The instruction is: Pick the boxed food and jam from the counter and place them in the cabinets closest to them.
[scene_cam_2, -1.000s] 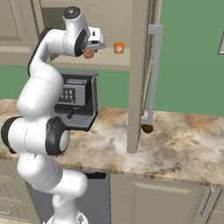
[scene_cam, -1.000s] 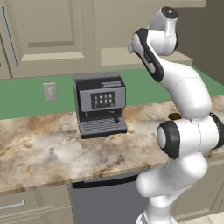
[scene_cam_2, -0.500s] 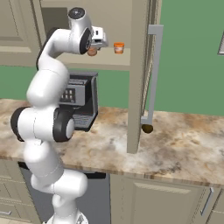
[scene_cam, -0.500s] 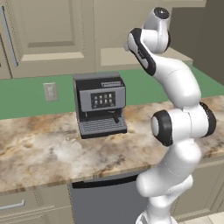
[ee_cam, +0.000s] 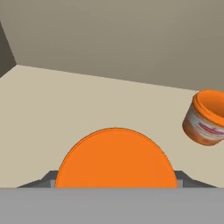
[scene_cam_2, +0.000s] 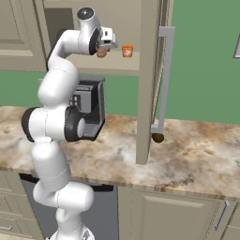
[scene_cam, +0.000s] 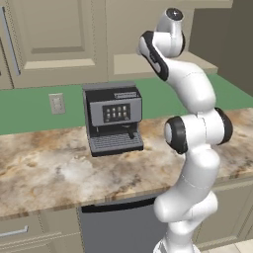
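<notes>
You see the end effector (scene_cam_2: 104, 47) clamped around a small orange jam jar (ee_cam: 116, 158), over the tan cabinet's pale shelf (ee_cam: 87, 105), near a second orange jar (scene_cam_2: 127, 51).

One jam jar (ee_cam: 116, 158), orange with a round flat top, sits between the jaws of the gripper (scene_cam_2: 104, 48), just over the pale shelf (scene_cam_2: 117, 70) inside the open tan cabinet (scene_cam_2: 147, 79). A second jam jar (scene_cam_2: 127, 51), small and squat with a paler label band, stands upright on the same shelf, just beside the first one. The marbled beige-brown counter (scene_cam_2: 197, 159) lies below the cabinet.
</notes>
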